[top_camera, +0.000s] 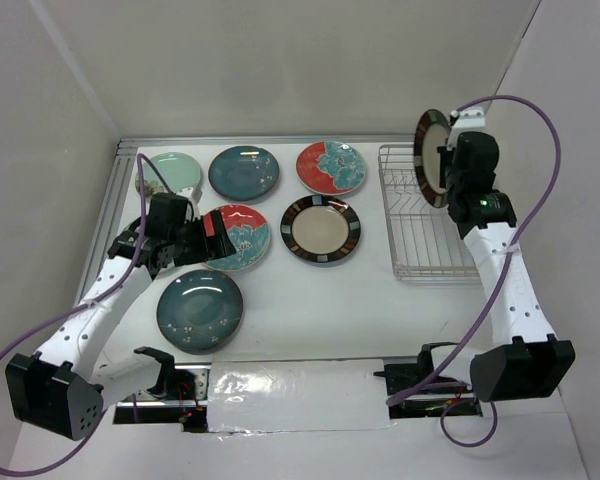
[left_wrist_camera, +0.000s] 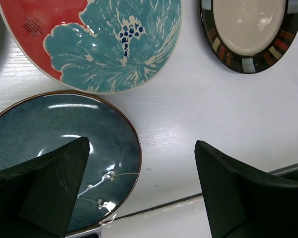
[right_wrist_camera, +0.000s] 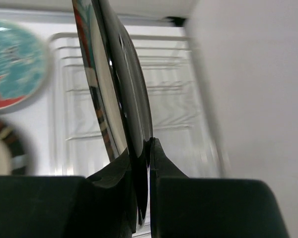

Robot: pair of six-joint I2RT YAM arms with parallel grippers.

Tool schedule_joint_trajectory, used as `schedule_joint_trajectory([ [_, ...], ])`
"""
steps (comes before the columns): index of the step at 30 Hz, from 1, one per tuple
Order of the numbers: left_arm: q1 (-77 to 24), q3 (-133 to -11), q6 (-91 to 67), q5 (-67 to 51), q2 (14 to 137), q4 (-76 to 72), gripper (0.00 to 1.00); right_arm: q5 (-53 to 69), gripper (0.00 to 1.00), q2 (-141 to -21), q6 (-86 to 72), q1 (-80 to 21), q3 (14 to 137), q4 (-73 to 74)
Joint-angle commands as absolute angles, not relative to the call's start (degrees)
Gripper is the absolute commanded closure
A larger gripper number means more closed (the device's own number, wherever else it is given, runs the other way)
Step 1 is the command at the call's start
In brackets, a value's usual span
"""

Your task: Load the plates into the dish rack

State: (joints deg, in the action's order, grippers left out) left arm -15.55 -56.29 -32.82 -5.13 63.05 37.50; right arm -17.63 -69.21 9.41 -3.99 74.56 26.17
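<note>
Seven plates lie flat on the table: a pale mint one point(top_camera: 173, 170), a dark teal one point(top_camera: 244, 172), two red ones with a teal flower point(top_camera: 331, 166) point(top_camera: 238, 236), a cream one with a striped rim point(top_camera: 321, 229), a second dark teal one point(top_camera: 200, 310) and a pale teal one partly hidden under my left arm. My right gripper point(top_camera: 450, 165) point(right_wrist_camera: 149, 148) is shut on the rim of another striped plate point(top_camera: 432, 158) point(right_wrist_camera: 114, 89), held on edge above the far end of the dish rack point(top_camera: 425, 215) point(right_wrist_camera: 169, 99). My left gripper point(top_camera: 202, 243) point(left_wrist_camera: 139, 193) is open and holds nothing, hovering between the near teal plate point(left_wrist_camera: 49, 134) and the near flower plate point(left_wrist_camera: 104, 39).
White walls close in the table on the left, back and right. The right wall stands close beside the rack. A metal strip point(top_camera: 250, 140) runs along the table's far edge. The arm bases and purple cables point(top_camera: 525, 110) sit at the near edge.
</note>
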Motion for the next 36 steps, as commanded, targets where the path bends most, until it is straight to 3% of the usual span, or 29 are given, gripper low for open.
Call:
schedule_joint_trajectory([
  [1,-13.98,-55.20,-27.17,-8.43,59.86,36.57,0.01,-21.81,1.00,-67.68,16.34,1.39,76.11,7.31],
  [20,-11.78,-45.62,-23.29,-19.07,58.71,22.59,0.01,-10.55,1.00,-75.93,17.75,20.29,72.33,-6.68],
  [36,-10.11,-44.56,-22.76,-19.60,60.29,22.59,0.02,-8.96,1.00,-81.38,20.12,21.62,74.35,-12.22],
])
